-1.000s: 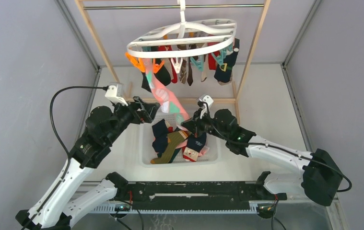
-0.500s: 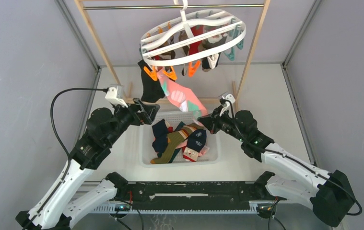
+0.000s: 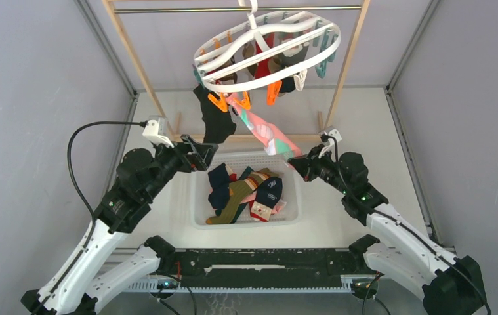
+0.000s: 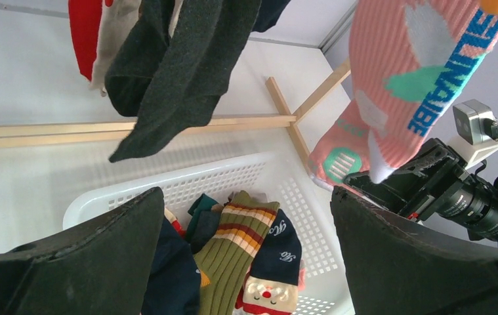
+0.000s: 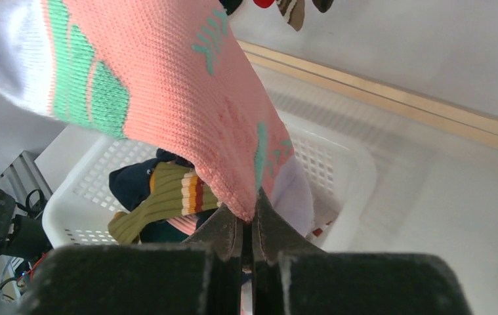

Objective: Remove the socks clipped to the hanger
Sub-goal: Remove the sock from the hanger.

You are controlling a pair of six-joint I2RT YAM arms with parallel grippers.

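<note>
The pale wooden rack frame (image 3: pixel 134 52) stands beyond both sets of fingers, its low rail (image 4: pixel 167 125) crossing behind the basket. From its top bar hangs the large white plastic oval hanger (image 3: pixel 252 82), tilted, high above and between the two grippers, with several socks clipped beneath it.

Below the left gripper (image 3: pixel 203 154) sits the white plastic mesh basket (image 3: pixel 246 225), holding a heap of loose socks. We see an olive ribbed sock with red and cream stripes (image 4: pixel 233 249) lying just under the gap between the left fingers (image 4: pixel 102 256). Those fingers are spread wide apart and hold nothing.

A long salmon-pink knitted sock with mint and white patterns (image 3: pixel 262 131) stretches taut and slanted from the orange clips under the hanger's near rim down to the right gripper (image 3: pixel 296 159). The right fingers (image 5: pixel 229 230) are pressed together, pinching the sock's lower end between their tips.

A dark grey sock (image 3: pixel 214 118) dangles from the hanger just above and ahead of the left fingers, apart from them.
</note>
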